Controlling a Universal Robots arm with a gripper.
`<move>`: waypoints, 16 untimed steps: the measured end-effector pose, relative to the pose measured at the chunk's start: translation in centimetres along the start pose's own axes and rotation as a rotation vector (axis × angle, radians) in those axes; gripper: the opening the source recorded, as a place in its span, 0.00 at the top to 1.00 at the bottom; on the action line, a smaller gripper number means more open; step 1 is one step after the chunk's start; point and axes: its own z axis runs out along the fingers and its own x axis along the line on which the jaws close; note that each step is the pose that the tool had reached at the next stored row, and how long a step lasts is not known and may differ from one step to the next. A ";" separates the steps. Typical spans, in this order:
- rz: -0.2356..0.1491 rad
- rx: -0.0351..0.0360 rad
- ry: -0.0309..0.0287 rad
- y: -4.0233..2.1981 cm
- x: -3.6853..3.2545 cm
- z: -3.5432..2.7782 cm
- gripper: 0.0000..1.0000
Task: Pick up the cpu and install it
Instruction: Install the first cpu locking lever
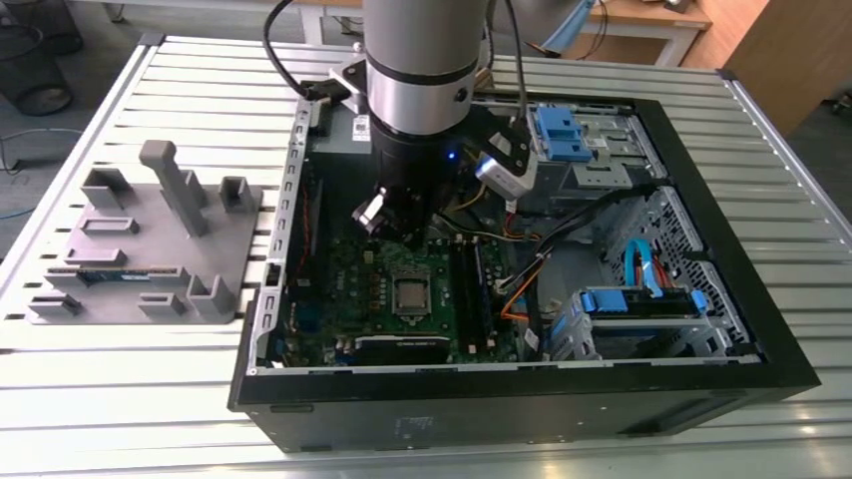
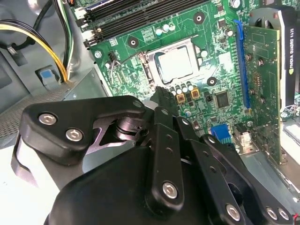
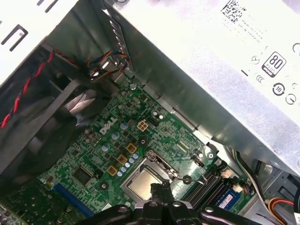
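Black gripper (image 2: 161,96) hovers above the motherboard (image 2: 220,75), its jaws' state unclear; the cpu (image 2: 176,63), silvery and square, sits in the board's socket beside memory slots (image 2: 140,14).

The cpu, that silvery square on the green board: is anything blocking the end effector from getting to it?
Nothing visible. In both wrist views the cpu already sits in its socket on the motherboard, its top bare, with the end effector just above its edge.
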 end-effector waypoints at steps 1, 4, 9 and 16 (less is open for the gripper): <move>0.000 -0.0001 -0.0003 0.01 -0.02 0.01 0.89; 0.000 0.0000 0.0000 0.17 -0.14 0.00 0.89; 0.000 -0.0001 -0.0001 0.48 -0.41 0.00 0.89; 0.000 -0.0001 -0.0001 0.80 -1.04 0.02 0.89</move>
